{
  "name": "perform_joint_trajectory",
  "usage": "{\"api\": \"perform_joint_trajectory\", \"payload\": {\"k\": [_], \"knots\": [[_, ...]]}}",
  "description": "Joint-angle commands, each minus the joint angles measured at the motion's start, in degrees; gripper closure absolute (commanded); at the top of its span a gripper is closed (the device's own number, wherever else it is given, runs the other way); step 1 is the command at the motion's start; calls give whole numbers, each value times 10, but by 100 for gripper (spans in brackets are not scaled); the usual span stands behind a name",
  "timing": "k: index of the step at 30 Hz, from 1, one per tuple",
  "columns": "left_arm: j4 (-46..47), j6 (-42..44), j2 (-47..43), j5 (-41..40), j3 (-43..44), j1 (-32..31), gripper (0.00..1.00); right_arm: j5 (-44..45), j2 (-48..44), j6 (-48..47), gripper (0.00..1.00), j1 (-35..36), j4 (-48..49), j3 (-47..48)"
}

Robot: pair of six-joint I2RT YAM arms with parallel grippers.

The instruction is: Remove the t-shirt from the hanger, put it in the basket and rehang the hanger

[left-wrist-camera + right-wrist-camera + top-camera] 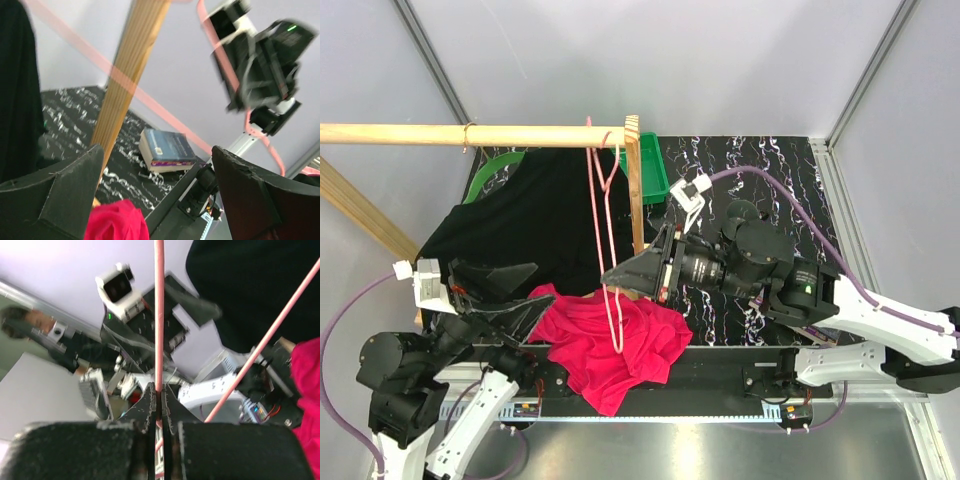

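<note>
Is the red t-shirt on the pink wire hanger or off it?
Off. The red t-shirt lies in a heap; the pink wire hanger hangs bare.

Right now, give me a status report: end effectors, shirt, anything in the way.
Left end effector open, empty. Right end effector shut on hanger. Red shirt heaped below hanger. Black cloth hangs alongside.

The table (pixel 770 170) has a black top veined with white. A red t-shirt (pixel 610 345) lies crumpled at its near edge, spilling over the front rail. A green bin (pixel 655 178) sits toward the far side, just beside a wooden post (pixel 635 190). A blue book (pixel 165 150) lies flat on the top.
</note>
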Motion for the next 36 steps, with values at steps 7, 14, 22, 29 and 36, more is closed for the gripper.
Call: {"api": "perform_joint_trajectory", "payload": {"k": [7, 14, 22, 29, 36], "knots": [[-98, -15, -39, -61, 3, 0, 7, 162, 72, 6, 100, 3, -48, 94], [-122, -3, -42, -65, 18, 0, 7, 213, 92, 23, 100, 3, -52, 90], [-136, 1, -49, -68, 20, 0, 6, 242, 98, 25, 100, 0, -55, 84], [-144, -4, -54, -68, 28, -1, 6, 240, 103, 39, 100, -2, -57, 86], [-157, -13, -52, -61, 32, 0, 6, 239, 76, 60, 75, -3, -57, 32]]}}
